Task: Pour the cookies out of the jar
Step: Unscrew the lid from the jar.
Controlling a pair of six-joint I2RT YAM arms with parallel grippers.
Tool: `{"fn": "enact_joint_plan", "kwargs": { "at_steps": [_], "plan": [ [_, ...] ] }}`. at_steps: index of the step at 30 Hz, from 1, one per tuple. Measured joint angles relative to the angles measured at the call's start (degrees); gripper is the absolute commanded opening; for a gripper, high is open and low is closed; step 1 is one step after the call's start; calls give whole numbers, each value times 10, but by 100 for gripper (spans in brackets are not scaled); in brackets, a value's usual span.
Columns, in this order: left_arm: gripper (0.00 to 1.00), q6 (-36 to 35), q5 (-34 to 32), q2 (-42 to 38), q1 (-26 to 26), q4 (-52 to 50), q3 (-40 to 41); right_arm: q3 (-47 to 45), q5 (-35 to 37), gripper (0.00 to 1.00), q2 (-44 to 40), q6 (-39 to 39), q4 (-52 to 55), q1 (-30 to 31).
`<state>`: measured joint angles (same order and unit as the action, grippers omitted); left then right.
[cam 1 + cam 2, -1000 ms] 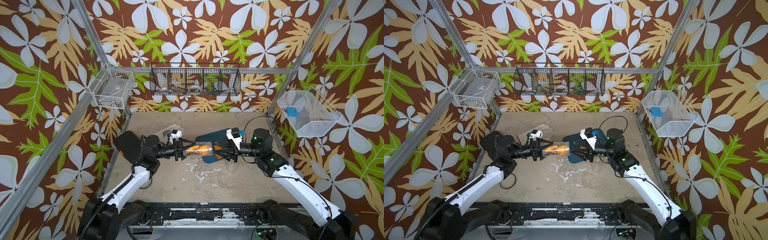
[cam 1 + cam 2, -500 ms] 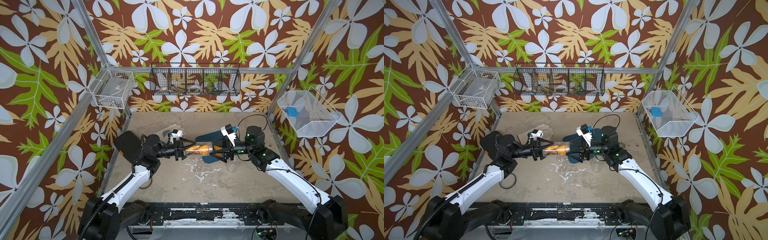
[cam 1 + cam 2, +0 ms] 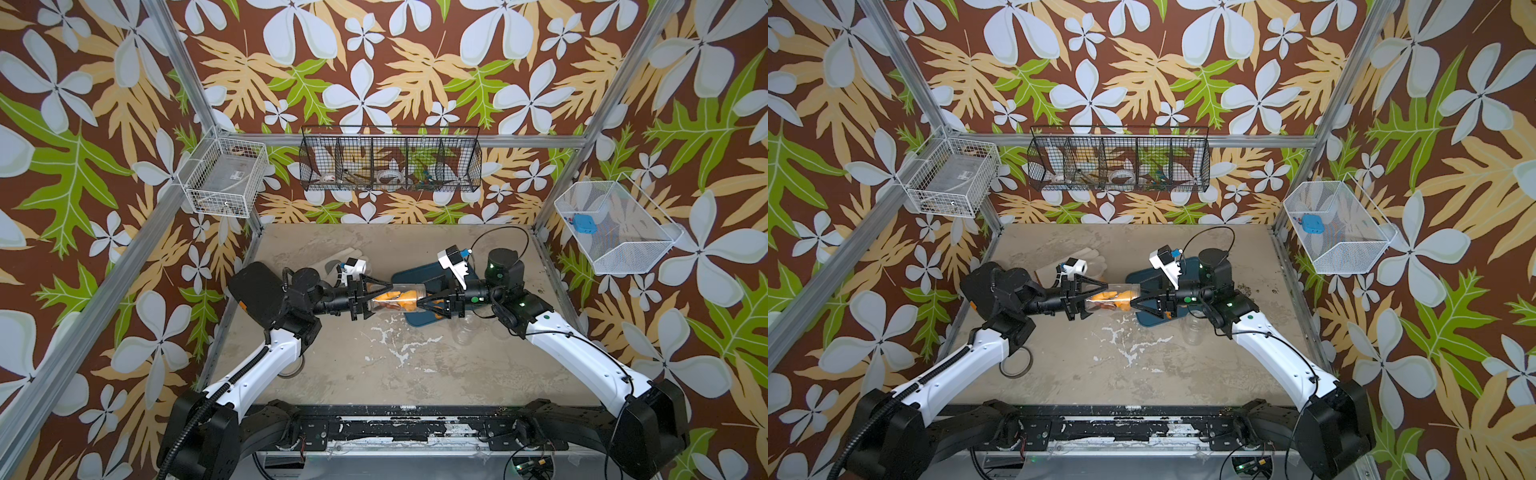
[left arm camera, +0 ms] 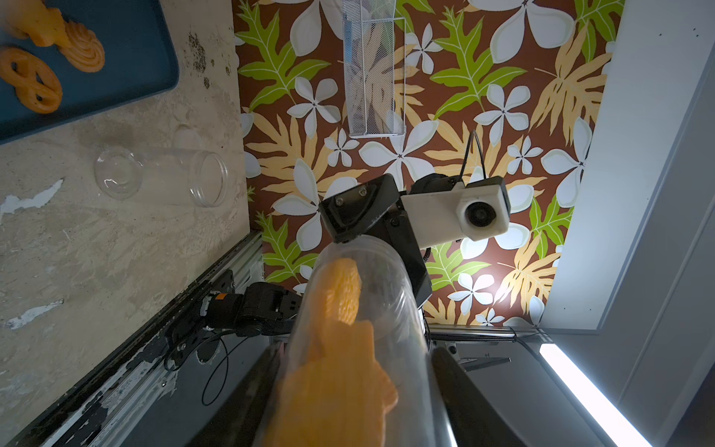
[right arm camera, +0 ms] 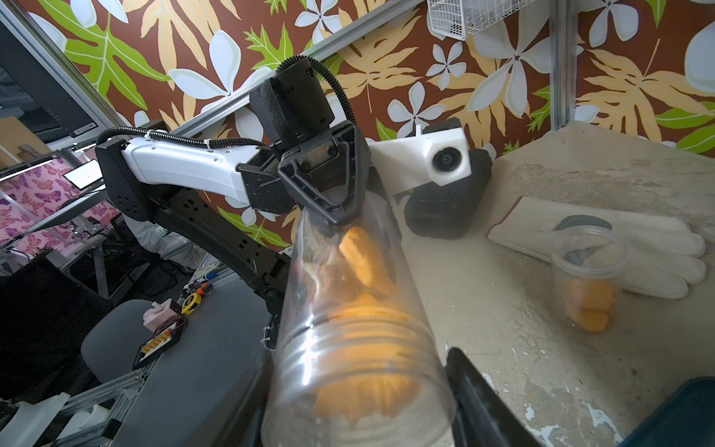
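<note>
Above scuffed beige tabletop (image 3: 374, 386) (floral walls (image 3: 374, 62)): jar (image 3: 395, 297)

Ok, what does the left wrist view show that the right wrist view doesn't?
Left wrist only: cookies on the tray, an empty jar standing upright, the right arm's camera. Right wrist only: a glove, a standing jar of cookies by it, the left arm's camera. Both: the held jar with cookies inside, and a tray corner.
</note>
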<state>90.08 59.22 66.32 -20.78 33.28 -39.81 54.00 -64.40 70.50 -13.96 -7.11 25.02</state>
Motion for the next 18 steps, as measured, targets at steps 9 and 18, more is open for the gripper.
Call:
{"fn": "enact_joint_plan", "kwargs": {
  "at_steps": [9, 18],
  "plan": [
    [47, 13, -14, 0, 3, -7, -2, -11, 56, 42, -37, 94, 12, -1],
    [47, 19, -5, 0, 2, 0, -2, -10, 69, 58, -44, 160, 4, 0]
  ]
}}
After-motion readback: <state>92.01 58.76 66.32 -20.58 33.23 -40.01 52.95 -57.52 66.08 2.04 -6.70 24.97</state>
